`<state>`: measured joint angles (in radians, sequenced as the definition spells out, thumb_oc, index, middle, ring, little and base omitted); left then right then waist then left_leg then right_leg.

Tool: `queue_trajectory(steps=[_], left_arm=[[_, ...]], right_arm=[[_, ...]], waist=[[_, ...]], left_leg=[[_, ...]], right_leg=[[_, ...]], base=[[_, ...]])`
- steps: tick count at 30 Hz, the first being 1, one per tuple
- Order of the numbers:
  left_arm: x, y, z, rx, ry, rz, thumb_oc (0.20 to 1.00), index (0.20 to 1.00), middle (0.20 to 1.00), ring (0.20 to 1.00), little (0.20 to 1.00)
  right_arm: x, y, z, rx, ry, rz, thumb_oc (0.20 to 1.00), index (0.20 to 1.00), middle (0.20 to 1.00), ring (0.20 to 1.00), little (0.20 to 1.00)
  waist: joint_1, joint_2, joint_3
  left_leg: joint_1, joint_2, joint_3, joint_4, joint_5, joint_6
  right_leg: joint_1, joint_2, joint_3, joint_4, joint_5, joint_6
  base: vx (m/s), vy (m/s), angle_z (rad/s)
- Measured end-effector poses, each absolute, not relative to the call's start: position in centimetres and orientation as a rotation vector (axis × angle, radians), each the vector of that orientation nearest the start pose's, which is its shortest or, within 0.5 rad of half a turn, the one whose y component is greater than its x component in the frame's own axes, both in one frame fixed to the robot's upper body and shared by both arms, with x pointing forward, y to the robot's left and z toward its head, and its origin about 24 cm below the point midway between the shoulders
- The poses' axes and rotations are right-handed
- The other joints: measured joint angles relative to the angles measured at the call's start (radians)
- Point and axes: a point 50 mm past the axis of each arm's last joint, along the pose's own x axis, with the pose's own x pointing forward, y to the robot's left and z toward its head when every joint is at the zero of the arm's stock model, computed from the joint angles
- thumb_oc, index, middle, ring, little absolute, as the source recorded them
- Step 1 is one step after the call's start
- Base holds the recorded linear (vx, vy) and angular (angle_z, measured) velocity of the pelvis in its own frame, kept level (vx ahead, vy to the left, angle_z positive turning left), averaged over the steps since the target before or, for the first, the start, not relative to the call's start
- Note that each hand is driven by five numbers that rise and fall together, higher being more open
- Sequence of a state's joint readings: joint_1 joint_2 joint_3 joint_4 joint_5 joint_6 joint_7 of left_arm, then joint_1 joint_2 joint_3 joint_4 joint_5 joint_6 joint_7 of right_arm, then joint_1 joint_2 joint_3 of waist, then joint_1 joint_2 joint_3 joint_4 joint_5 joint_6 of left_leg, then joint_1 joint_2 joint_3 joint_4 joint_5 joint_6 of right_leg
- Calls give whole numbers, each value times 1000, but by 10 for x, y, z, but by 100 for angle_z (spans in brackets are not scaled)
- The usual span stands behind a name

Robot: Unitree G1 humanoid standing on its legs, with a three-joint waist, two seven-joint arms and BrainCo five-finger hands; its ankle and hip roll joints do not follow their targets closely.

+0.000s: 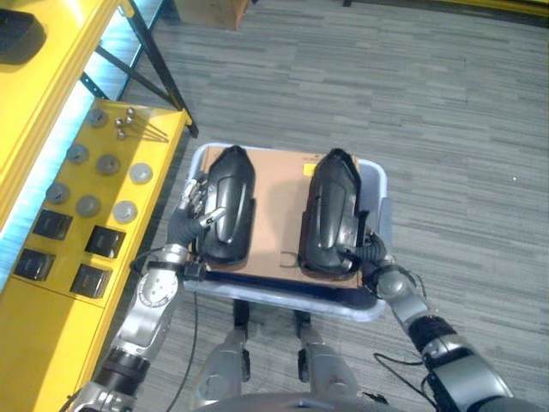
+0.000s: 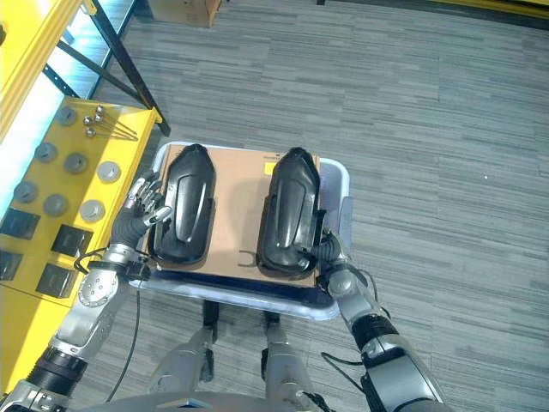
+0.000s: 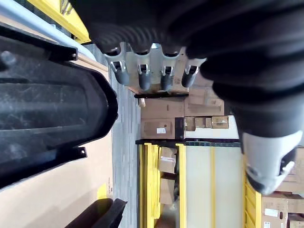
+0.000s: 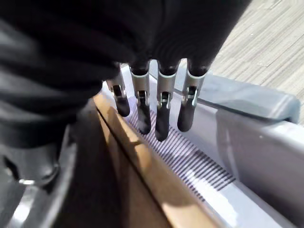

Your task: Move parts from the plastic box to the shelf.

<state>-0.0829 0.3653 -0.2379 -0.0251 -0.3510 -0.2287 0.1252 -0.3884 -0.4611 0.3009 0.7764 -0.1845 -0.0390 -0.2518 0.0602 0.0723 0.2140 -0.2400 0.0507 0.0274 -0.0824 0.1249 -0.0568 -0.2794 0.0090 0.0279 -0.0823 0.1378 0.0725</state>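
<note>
While the left hand's fingers (image 3: 142, 76) are straight and the right hand's are closing, two glossy black moulded parts (image 1: 228, 202) lie on cardboard (image 1: 276, 206).

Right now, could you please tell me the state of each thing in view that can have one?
Plastic box: holds a cardboard carton with both parts on it.
Left black part: lying flat on the cardboard carton.
Right black part: lying flat on the carton.
Left hand: open, fingers straight beside the left part.
Right hand: partly open, fingers closing inside the box's wall.
</note>
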Motion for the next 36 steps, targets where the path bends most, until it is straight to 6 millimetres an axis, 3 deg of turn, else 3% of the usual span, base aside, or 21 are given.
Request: queue_trajectory(steps=[4,6,10,13,17,21,27,29,36], left_arm=[[262,161,83,-21,-244,-131,1000,1000,1000,1000,1000],[261,164,83,-15,-244,-125,1000,1000,1000,1000,1000],[263,175,87,-4,-259,-86,1000,1000,1000,1000,1000],[264,183,91,4,-274,-58,1000,1000,1000,1000,1000],[264,183,92,41,-275,-73,1000,1000,1000,1000,1000],[266,183,89,129,-239,-142,1000,1000,1000,1000,1000],[267,159,50,97,-33,-270,1000,1000,1000,1000,1000],[266,143,44,-5,1,-296,1000,1000,1000,1000,1000],[258,98,21,-357,163,-372,1000,1000,1000,1000,1000]], right_arm=[[298,-248,-4,-826,297,-92,200,200,200,200,200],[282,-256,-6,-827,305,-90,200,200,200,200,200],[268,-263,-6,-865,301,-71,200,200,200,200,200],[263,-270,3,-908,264,-83,200,200,200,200,200],[252,-282,39,-1036,113,-119,200,200,200,200,200],[254,-285,46,-1108,76,-128,200,200,200,200,200],[259,-271,77,-1220,-86,-113,200,200,200,200,200],[260,-258,99,-1263,-212,-111,200,200,200,200,200],[263,-237,137,-1337,-469,-174,200,200,200,200,200]], waist=[[9,0,0],[20,2,-2],[9,-4,-14],[-20,-12,-19],[-46,-37,-58],[-69,-81,-138],[-70,-56,-159],[-86,-40,-167],[-103,-4,-195]], left_leg=[[10,0,-1,0,-2,-3],[47,0,-5,-2,-13,-10],[73,-2,-3,-6,-24,-9],[117,-4,2,0,-30,1],[215,-3,43,0,-51,13],[253,2,83,-5,-73,12],[294,-1,111,-6,-94,15],[314,1,114,-6,-94,17],[337,12,136,-6,-100,22]], right_leg=[[13,0,-5,0,0,0],[53,-2,-9,0,-10,-6],[79,-4,-9,0,-17,-4],[119,-6,-5,1,-20,-1],[198,-7,26,0,-27,5],[215,0,67,0,-45,4],[244,-1,94,0,-43,4],[261,1,98,0,-44,3],[277,14,108,0,-48,-2]], base=[[8,14,4],[16,4,8],[16,6,1],[21,16,-5],[35,-4,-29],[16,-47,-31],[20,-38,-15],[28,-58,-7],[-2,-31,-7]])
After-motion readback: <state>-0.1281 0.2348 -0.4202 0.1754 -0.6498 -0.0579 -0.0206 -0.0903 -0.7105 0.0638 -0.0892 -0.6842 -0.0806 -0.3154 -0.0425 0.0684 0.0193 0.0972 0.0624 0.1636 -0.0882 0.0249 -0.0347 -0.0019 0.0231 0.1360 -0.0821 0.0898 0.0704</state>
